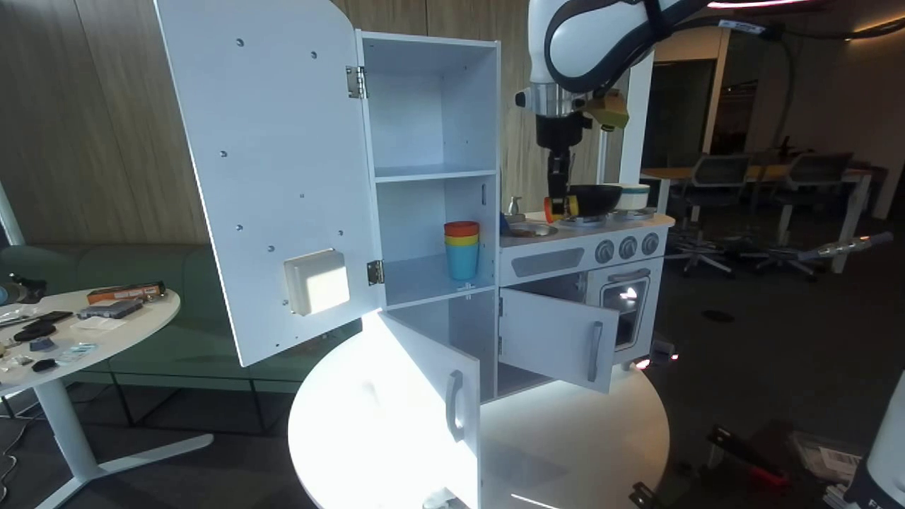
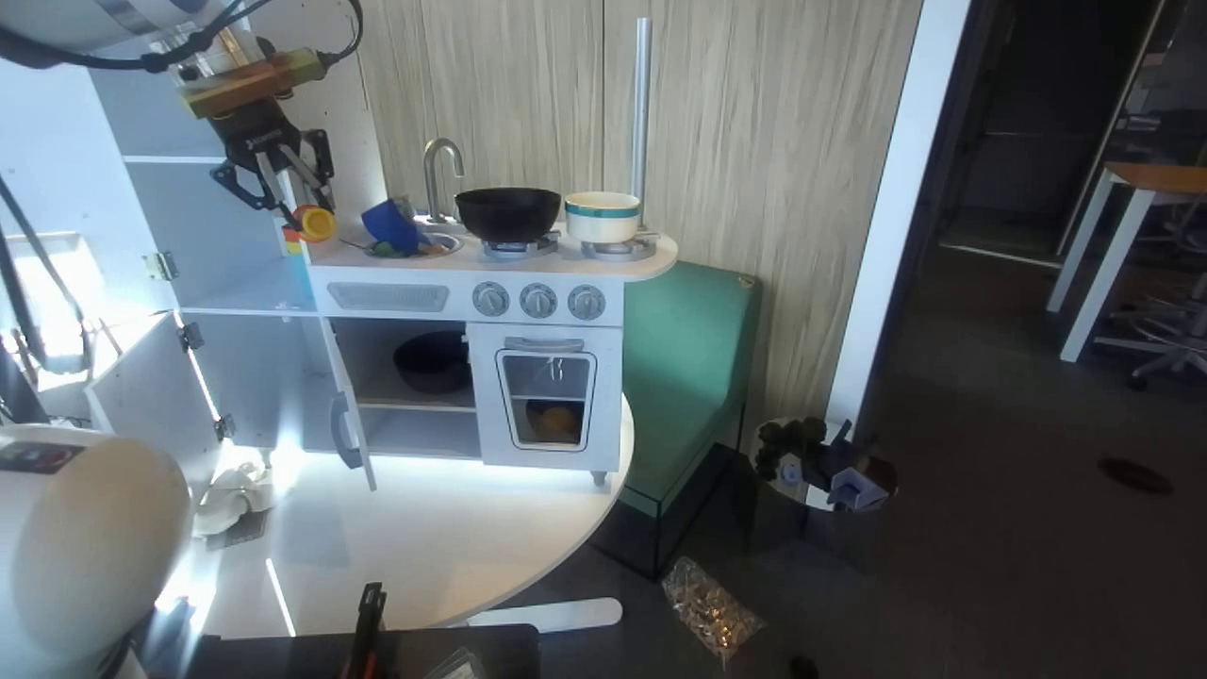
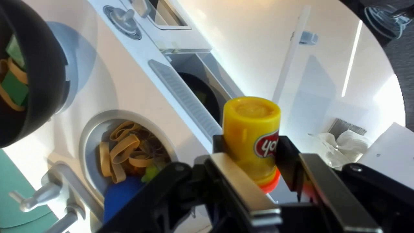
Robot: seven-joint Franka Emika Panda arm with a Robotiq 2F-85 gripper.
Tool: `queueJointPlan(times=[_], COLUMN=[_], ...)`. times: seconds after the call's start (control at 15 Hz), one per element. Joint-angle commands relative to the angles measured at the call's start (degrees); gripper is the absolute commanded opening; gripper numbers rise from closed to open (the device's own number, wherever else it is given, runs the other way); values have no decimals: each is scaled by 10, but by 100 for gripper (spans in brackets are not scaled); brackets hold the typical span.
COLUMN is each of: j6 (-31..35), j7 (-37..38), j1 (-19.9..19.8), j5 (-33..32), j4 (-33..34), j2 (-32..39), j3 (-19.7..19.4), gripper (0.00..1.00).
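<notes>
— Closest to the wrist camera, the gripper (image 3: pixel 251 145) is seen. Is anything held?
— Yes, a yellow tub (image 3: pixel 249 129) with a red end is clasped between the jaws.
— Where is it held?
— In the air, near the sink (image 3: pixel 118 114), where tan strips (image 3: pixel 124 149) are heaped. A black pan (image 2: pixel 509 215) is set on a burner (image 2: pixel 521 250).

White round table (image 2: pixel 453 538) well below gripper (image 3: pixel 252 145): toy kitchen (image 2: pixel 462 300) stands on it, crumpled white bundle (image 3: pixel 344 145) too, material unclear. Kitchen top (image 3: pixel 136 87) near gripper, lower than it: sink (image 3: pixel 97 129) set in, holding tan strips (image 3: pixel 104 158); on burners (image 2: pixel 618 248), black pan (image 2: pixel 509 215) nearer gripper, teal-banded white pot (image 2: pixel 602 222) farther. Shelf (image 1: pixel 413 283) near gripper carries upright stack of cups (image 1: pixel 462 257): orange-red, yellow, blue.
</notes>
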Motion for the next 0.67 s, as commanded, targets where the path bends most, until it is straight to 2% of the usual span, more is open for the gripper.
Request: queueJointPlan(times=[0.0,0.13,0.27,0.6], j6=[8,42,97,211], j7=[41,45,65,156], j1=[45,72,82,59], j5=[35,30,-4,-114], j4=[-63,-73,-65,-44], j2=[-62,-66,-55,-43], j3=[21,40,60,94], gripper=[18,18,18,18])
